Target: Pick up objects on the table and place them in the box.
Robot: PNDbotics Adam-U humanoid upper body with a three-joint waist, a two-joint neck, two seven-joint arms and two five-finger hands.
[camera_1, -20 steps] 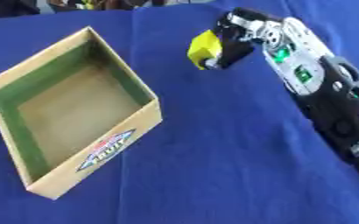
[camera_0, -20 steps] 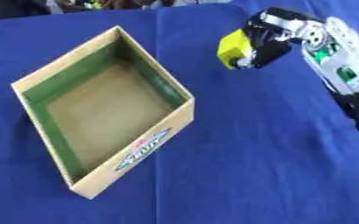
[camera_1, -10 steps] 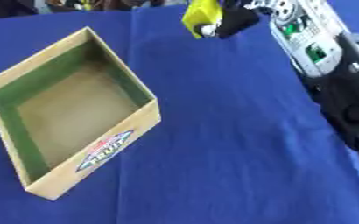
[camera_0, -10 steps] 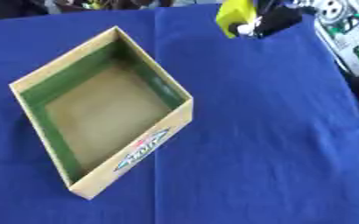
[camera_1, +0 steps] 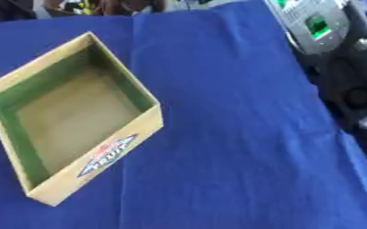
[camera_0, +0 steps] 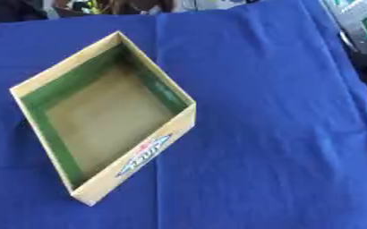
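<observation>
An empty cardboard box (camera_0: 100, 120) sits on the blue-clothed tabletop (camera_0: 273, 134); the right arm (camera_1: 335, 67) reaches out of frame, neither hand visible, so carrying cannot be judged.

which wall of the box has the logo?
The near-right wall of the box: its tan outside faces the camera and carries the label; the other three show only green insides.

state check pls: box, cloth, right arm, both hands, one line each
box: open-topped, upright on the cloth, nothing visible inside.
blue cloth: spread flat over the table, a few faint creases, no loose objects showing on it.
right arm: forearm shows along the right edge, reaching up out of the picture.
right hand: out of view past the top edge.
left hand: not in view.
</observation>
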